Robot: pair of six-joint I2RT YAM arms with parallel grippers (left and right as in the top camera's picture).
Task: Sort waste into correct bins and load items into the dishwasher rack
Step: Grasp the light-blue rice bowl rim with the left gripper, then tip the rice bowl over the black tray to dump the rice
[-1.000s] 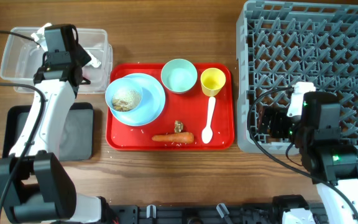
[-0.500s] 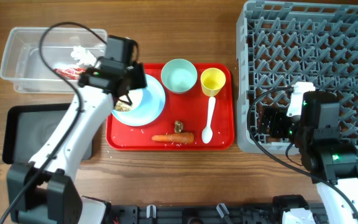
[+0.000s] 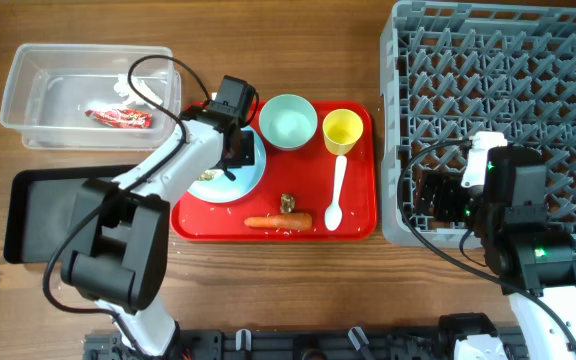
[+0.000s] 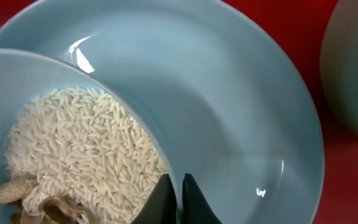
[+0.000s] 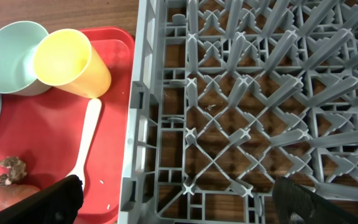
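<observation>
My left gripper is shut on the rim of the light blue bowl; one finger is inside against the rice, the other outside over the light blue plate that the bowl sits on. The pale green bowl, yellow cup, white spoon, carrot and a brown scrap lie on the red tray. The clear tub holds the red wrapper and white tissue. My right gripper hangs open over the left edge of the dishwasher rack.
The black tray lies at the front left, beside the red tray. The left arm stretches from the front left across to the plate. A few rice grains are scattered on the red tray near the carrot.
The left arm swung from the clear tub, leaving the tissue in it, over to the red tray, and its jaws closed on the blue bowl's rim. The right arm stayed still.
</observation>
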